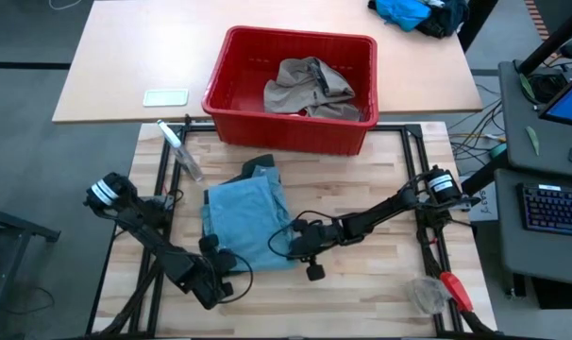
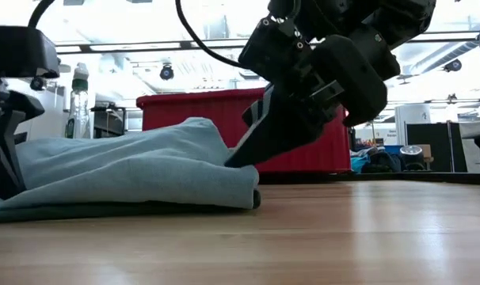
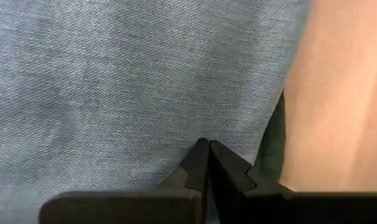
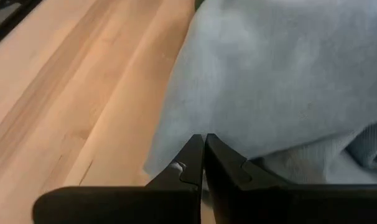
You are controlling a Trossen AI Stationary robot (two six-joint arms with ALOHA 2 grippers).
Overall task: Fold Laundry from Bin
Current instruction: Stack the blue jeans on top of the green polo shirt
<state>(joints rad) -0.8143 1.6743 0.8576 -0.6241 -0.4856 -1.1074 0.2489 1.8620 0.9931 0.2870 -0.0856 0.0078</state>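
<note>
The light blue denim trousers (image 1: 248, 219) lie folded on the worktop (image 1: 380, 179), between both sets of jaws, which are pressed together and pinch the cloth. If pushed, the fold could be dragged askew, since the cloth is gripped by both.

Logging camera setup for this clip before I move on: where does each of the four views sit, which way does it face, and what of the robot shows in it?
High view: overhead, straight down on the table; both arms, red bin, light blue denim trousers.
Low view: table height, looking level at the trousers and bin; both grippers show at the cloth.
Left wrist view: above the denim; left gripper shut.
Right wrist view: at the denim's edge; right gripper shut.
All four views share the trousers.
</note>
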